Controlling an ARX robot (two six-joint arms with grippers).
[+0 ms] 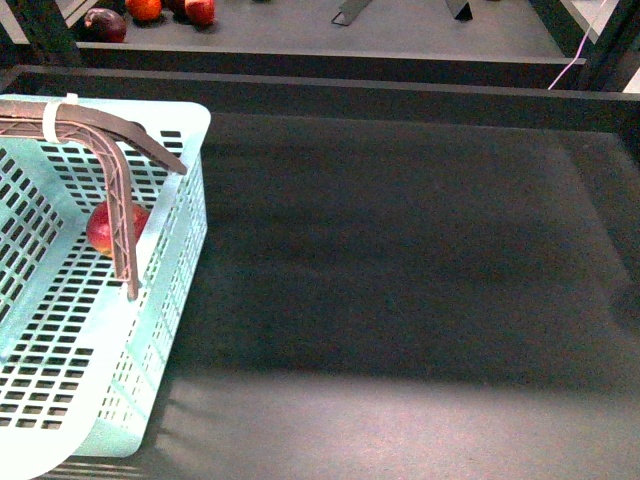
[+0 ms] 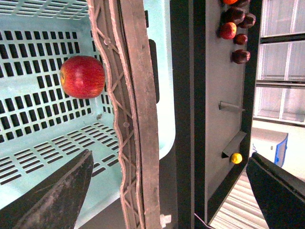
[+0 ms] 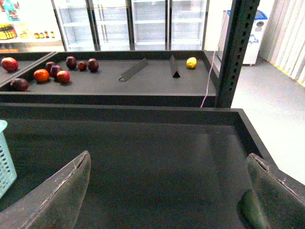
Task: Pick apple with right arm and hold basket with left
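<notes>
Apple [image 2: 82,77] in basket [image 2: 43,157] (front: half-hidden)

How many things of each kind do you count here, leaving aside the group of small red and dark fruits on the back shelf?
Basket: 1
Apple, lying inside the basket: 1
Lemon, on the back shelf: 1
Grey metal pieces on the back shelf: 2
Total: 5

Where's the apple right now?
The apple lies inside the mint-green basket at the left of the front view, on its slotted floor, partly hidden behind the brown handle.
</notes>
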